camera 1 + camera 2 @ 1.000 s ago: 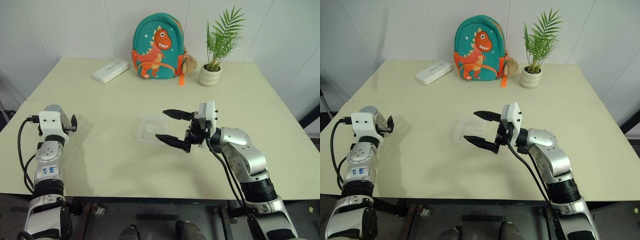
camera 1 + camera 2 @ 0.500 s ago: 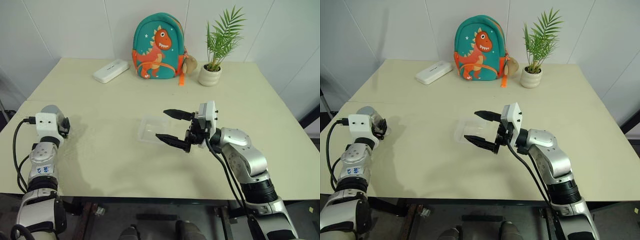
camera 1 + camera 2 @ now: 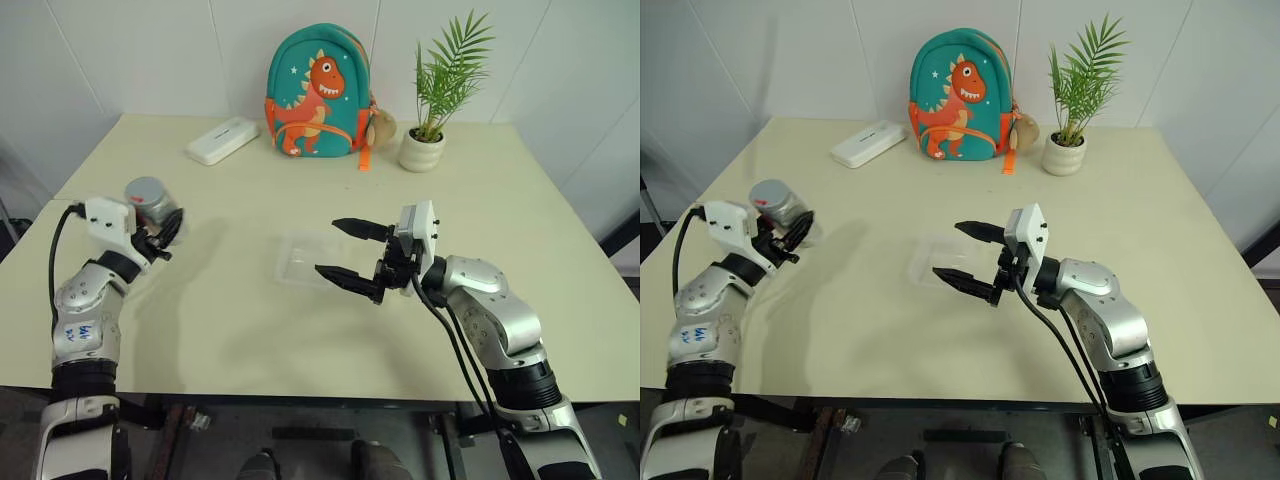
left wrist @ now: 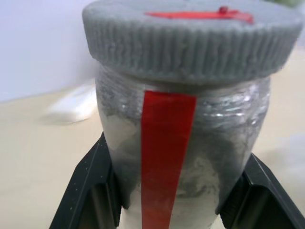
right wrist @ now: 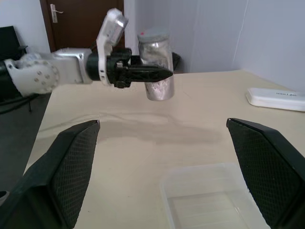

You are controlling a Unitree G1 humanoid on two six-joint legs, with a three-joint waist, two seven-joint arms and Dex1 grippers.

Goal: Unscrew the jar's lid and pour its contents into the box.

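On the pale counter (image 3: 250,330), toward nine o'clock from its middle, our left gripper (image 3: 160,237) is clenched around the lower body of the jar (image 3: 152,198), holding it upright and lifted off the surface. The jar is a silvery-grey cylinder with a red strip down its side. Its grey ribbed lid (image 4: 193,40) with a red mark on top sits screwed on, so we judge the unscrewing has not begun. The contents are hidden inside.

At the centre of the counter lies the box (image 3: 308,258), a clear shallow tray, and it looks empty. Just beside it, at three o'clock, our right gripper (image 3: 347,251) hovers with its fingers spread wide, grasping nothing, pointing toward the jar.

So far only the pick-up is done. By our reckoning, what is left is bringing jar and right gripper together, twisting the lid off, then tipping the jar over the box, which sits well apart from it.
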